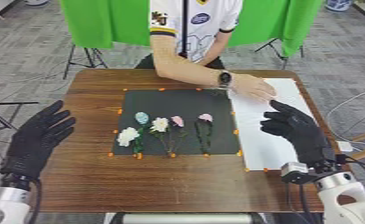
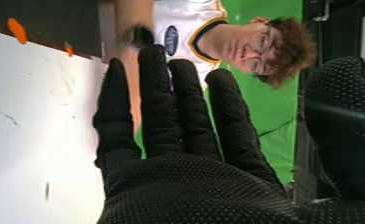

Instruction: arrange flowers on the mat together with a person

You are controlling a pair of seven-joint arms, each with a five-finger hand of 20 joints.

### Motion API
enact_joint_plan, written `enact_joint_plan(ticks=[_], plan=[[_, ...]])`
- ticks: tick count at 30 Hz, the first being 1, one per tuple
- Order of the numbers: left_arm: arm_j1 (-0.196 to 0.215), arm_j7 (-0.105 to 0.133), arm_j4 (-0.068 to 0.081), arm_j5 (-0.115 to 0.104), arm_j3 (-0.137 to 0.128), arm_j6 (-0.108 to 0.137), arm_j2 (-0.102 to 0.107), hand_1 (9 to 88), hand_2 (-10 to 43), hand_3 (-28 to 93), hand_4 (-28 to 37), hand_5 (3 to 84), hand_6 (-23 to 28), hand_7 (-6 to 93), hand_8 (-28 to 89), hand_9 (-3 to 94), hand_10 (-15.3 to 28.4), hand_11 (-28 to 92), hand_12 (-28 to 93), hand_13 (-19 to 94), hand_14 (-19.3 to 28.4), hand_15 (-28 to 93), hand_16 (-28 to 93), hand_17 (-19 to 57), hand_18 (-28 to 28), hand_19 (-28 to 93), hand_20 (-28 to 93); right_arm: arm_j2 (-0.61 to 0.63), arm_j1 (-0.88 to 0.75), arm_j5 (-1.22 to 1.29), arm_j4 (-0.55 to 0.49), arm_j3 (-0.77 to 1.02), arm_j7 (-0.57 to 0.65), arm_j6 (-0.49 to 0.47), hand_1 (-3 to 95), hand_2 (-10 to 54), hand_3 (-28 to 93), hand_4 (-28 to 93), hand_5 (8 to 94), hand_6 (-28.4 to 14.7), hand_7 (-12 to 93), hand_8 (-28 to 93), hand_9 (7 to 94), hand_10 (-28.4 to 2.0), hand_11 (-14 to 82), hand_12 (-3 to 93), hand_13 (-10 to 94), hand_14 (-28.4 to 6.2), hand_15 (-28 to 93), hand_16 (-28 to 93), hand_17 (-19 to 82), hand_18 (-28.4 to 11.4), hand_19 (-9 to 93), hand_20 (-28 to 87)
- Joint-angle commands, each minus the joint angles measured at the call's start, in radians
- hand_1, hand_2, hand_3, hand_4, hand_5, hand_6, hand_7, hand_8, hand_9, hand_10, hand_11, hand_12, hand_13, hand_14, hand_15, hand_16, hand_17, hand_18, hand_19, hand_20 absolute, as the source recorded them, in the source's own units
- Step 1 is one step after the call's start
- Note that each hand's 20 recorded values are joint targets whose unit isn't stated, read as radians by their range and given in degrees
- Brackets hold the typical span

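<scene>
Nearest you: your right hand (image 1: 294, 131), 4 o'clock in head view, over the white sheet (image 1: 265, 142); fingers straight, thumb apart. Left hand (image 1: 43, 131) at 8, fingers loosely extended. Person's hand (image 1: 252, 89) at 2, near your right fingertips. Flowers lie on the dark mat (image 1: 183, 100) on the bench (image 1: 161, 187): white flower (image 1: 128, 136) at mat's 8, blue flower (image 1: 142, 118) at 9, white-and-pink pair (image 1: 159, 124) near centre, pink flower (image 1: 205, 117) at 2.
</scene>
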Motion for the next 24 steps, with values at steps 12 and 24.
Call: enact_joint_plan(ticks=[12, 24], plan=[[0.012, -0.010, -0.005, 0.003, -0.006, -0.006, 0.000, 25.8, -1.4, 70, -25.0, 33.1, 4.5, 15.9, -8, 29.0, 12.5, 18, 20, 23, 15.3, 27, 4, -8.0, 23.0, 45, 12, -0.010, 0.026, -0.031, 0.004, -0.017, -0.008, 0.020, 19.2, -0.5, 84, -23, 38.2, -4.7, 14, -8, 41.9, -14.6, 13.9, 25.6, 38, -12.4, 30, 28, 12, -20.6, 49, 33], [-0.007, -0.016, 0.001, -0.002, -0.007, -0.007, 0.020, 25.8, -1.4, 70, -25.0, 33.2, 4.5, 15.9, -8, 29.0, 12.6, 18, 20, 23, 15.3, 27, 4, -8.0, 23.0, 45, 12, 0.001, 0.033, -0.031, 0.002, -0.009, -0.023, 0.029, 19.3, -0.6, 84, -23, 38.4, -4.6, 15, -8, 41.9, -14.6, 13.9, 25.5, 38, -12.4, 30, 28, 12, -20.6, 49, 33]])
